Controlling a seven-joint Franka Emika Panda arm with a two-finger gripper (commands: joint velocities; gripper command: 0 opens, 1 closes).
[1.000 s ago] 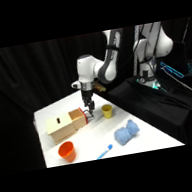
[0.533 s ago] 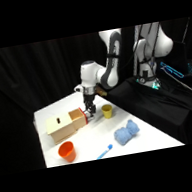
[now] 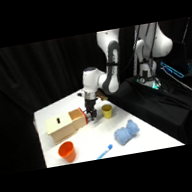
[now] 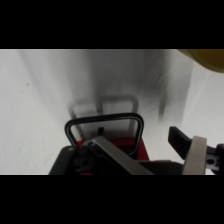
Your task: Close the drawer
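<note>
2 cups, 1 wooden box, 1 drawer, 1 blue cloth

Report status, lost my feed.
Gripper at the drawer front, fingers open. Drawer sticks out of wooden box. Yellow cup beside, not blocking.

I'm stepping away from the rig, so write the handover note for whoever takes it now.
Gripper: down at the drawer's front, right by the wire handle; its fingers are open.
Drawer: sticking out of the wooden box on the side toward the yellow cup.
Done: arm brought to the drawer's front.
Left: push the drawer fully in, then back away.
Nearby: orange cup, blue cloth.
</note>
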